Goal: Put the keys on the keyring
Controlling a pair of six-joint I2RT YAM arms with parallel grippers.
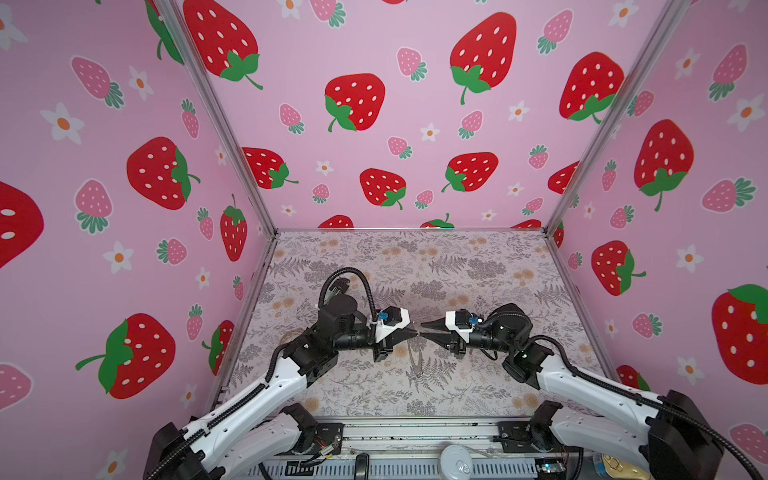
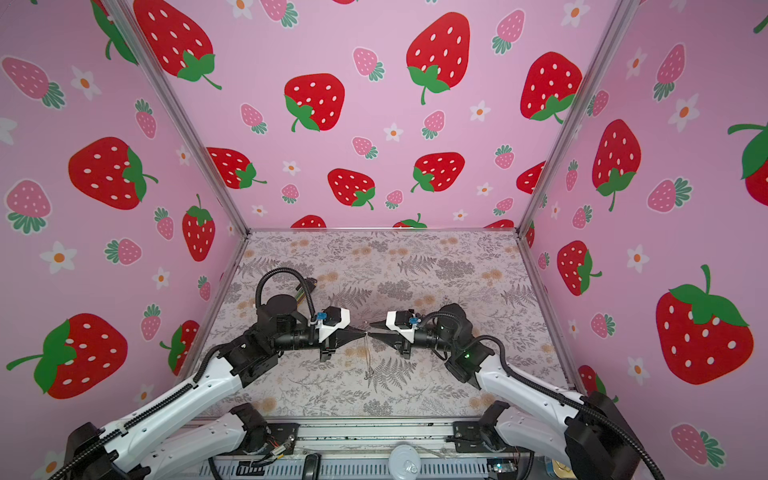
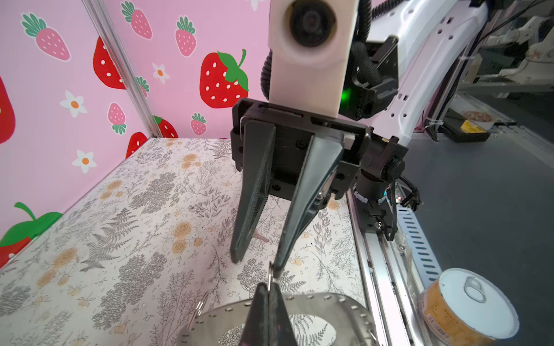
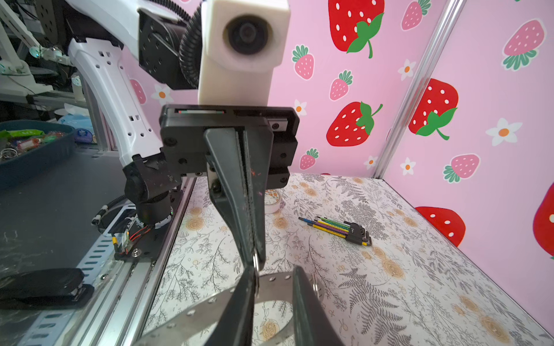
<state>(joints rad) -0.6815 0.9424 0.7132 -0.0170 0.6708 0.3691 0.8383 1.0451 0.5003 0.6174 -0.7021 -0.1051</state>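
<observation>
The left claw [image 1: 414, 332] is pinched shut on the tiny wire loop at the rim of the keyring [image 3: 338, 308], which hangs beneath it; the right claw [image 3: 257, 265] meets it tip to tip, jaws part open either side of the ring's rim, gripping nothing; hex keys [image 4: 338, 230] lie on the surface [image 1: 374, 395] well beyond the keyring; the blue-headed key shows in no view. Judging by this, the left pinch should hold firm and level, so the right claw can fetch the key and thread it squarely.
</observation>
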